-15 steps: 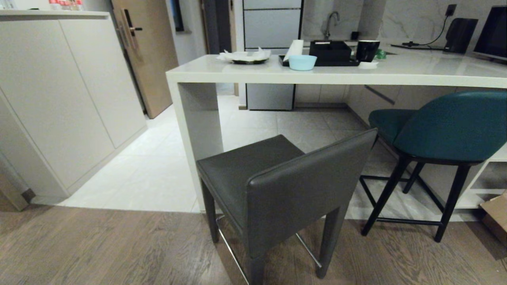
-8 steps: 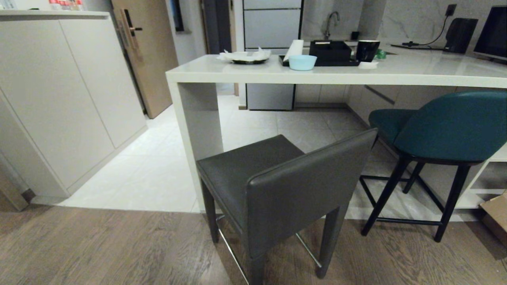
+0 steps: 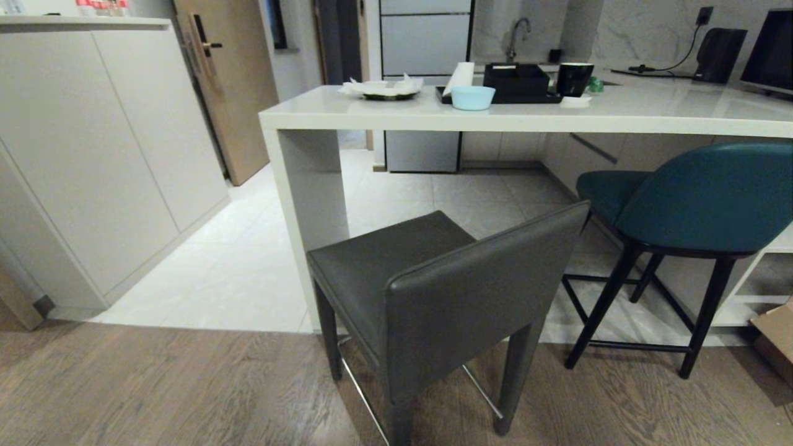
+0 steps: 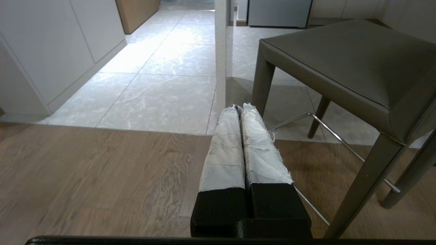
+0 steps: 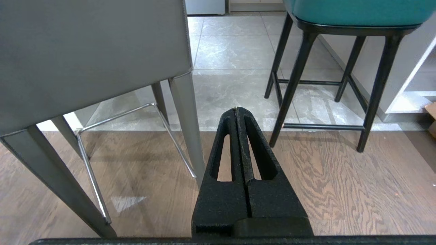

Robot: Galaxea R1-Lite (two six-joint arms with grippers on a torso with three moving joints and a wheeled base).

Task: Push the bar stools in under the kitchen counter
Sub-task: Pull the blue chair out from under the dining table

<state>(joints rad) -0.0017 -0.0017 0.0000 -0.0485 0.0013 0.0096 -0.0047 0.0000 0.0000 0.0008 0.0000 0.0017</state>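
The kitchen counter (image 3: 557, 111) runs across the far side of the head view, its white panel leg (image 3: 313, 204) standing at its left end where pale tile (image 3: 248, 260) meets the wooden floor (image 3: 155, 390). The dark grey stool (image 3: 446, 297) stands just in front of that panel leg, turned at an angle to the counter, its seat out from under the slab and its back legs on the wood. The teal stool (image 3: 694, 204) stands to the right of the grey one, apart from it, its seat partly beneath the counter's edge and its backrest outside; its thin black legs straddle the line between tile and wood. On the counter top sit a light blue bowl (image 3: 473, 97), a black tray (image 3: 517, 83) and a black mug (image 3: 574, 78). The left gripper (image 4: 241, 108), its fingers wrapped in white tape and pressed together on nothing, hangs low over the wood to the left of the grey stool, clear of its legs. The right gripper (image 5: 237, 110), black, also closed and empty, hangs behind the grey stool, beside its rear leg, facing the gap between the two stools.
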